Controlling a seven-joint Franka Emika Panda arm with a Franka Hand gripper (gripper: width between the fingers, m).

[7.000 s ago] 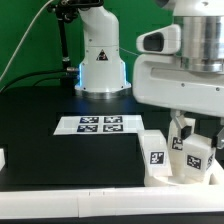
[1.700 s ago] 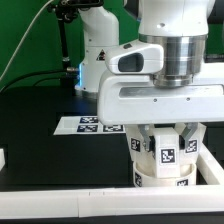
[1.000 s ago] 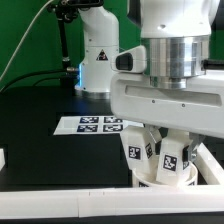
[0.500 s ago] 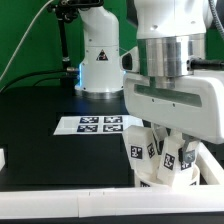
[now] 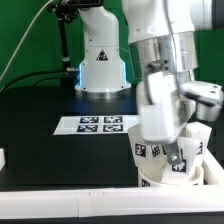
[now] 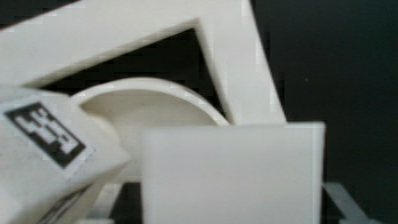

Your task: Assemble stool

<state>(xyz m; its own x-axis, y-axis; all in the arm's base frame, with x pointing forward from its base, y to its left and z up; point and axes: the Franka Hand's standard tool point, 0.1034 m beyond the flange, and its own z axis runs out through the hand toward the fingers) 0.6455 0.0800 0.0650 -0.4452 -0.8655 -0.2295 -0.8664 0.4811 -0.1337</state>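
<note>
The stool's round white seat [image 5: 160, 180] lies at the exterior view's lower right, in the corner of the low white walls. Tagged white legs [image 5: 147, 150] stand up from it. My gripper [image 5: 173, 148] comes down from above and is shut on one leg [image 5: 192, 153]. In the wrist view that leg [image 6: 231, 170] fills the space between the fingers [image 6: 350, 203] of the gripper [image 6: 226, 205]. Beside it shows another leg with a tag [image 6: 50, 130], and behind it the curved seat [image 6: 151, 105]. The legs hide part of the seat's top.
The marker board [image 5: 98, 124] lies flat on the black table in the middle. A low white wall [image 5: 70, 205] runs along the front edge, with a white corner piece [image 6: 222, 45] around the seat. A short white piece [image 5: 2, 158] is at the left. The arm's base [image 5: 100, 60] stands at the back.
The hand has turned about its own axis while still closed on the leg. Its broad body has swung from facing the camera to edge-on. The legs have shifted slightly.
</note>
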